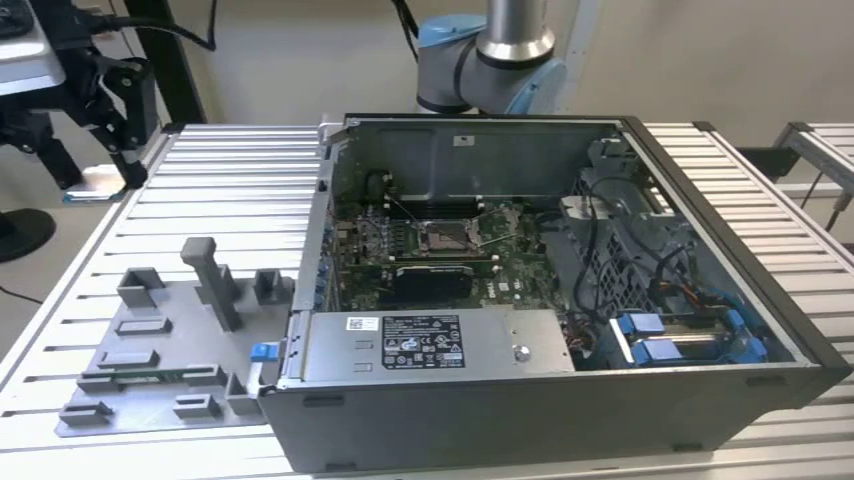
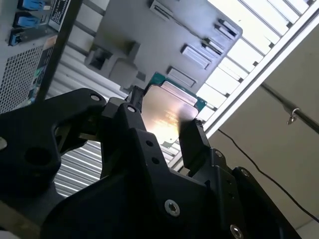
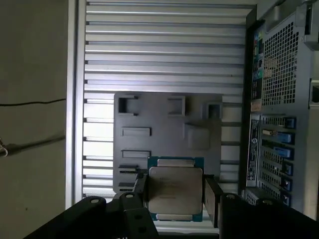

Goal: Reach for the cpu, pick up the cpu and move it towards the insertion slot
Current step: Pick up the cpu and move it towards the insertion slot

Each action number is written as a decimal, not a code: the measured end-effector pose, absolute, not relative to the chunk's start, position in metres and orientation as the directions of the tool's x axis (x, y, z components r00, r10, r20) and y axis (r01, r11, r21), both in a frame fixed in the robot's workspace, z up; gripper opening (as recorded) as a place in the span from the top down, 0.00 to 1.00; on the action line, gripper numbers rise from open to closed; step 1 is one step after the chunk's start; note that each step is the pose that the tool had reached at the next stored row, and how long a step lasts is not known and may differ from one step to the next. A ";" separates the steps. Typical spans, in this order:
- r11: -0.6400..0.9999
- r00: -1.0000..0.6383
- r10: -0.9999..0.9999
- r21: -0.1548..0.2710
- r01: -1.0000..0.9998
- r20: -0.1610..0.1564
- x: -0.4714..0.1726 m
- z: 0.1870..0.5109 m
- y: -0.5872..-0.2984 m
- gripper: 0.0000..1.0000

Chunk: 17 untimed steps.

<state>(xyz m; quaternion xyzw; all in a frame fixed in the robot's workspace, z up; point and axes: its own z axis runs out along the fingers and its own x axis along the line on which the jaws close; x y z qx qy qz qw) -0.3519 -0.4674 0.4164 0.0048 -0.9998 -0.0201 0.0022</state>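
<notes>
1. Slatted metal table (image 1: pixel 214 170): your work surface, carrying everything below.
2. Open computer case (image 1: pixel 534 400): it lies on its side towards the exterior view's right, with its board facing up and cabling and blue-tabbed drive bays at its right end.
3. Robot arm (image 1: pixel 514 40): you see its grey and blue joint behind the case's far wall.
4. Grey tray (image 3: pixel 164 134): it sits flat on the table just beside the case, at the exterior view's left, and carries moulded blocks and shallow recesses.
5. Gripper (image 3: pixel 175 191): black, and well above the tray in both wrist views. Its fingers (image 3: pixel 212 199) are drawn in to the chip's width, and you have them clamped on two opposite edges of the cpu.
6. Insertion slot (image 1: pixel 442 238): a silver-framed square socket with a dark centre, on the green board inside the case. Nothing is seated in it.
7. Cpu (image 3: pixel 175 186): metal top towards the first wrist camera, with its green rim showing at two ends. It is held level between the fingers, clear of the tray's surface, over one end of the tray, well apart from the insertion slot.
</notes>
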 end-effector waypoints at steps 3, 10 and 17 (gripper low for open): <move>0.999 -1.000 -0.010 0.040 -0.010 0.004 -0.338 0.416 -0.467 1.00; 0.999 -1.000 -0.010 0.040 -0.010 0.004 -0.307 0.416 -0.467 1.00; 0.999 -1.000 -0.010 0.040 -0.010 0.004 -0.275 0.416 -0.467 1.00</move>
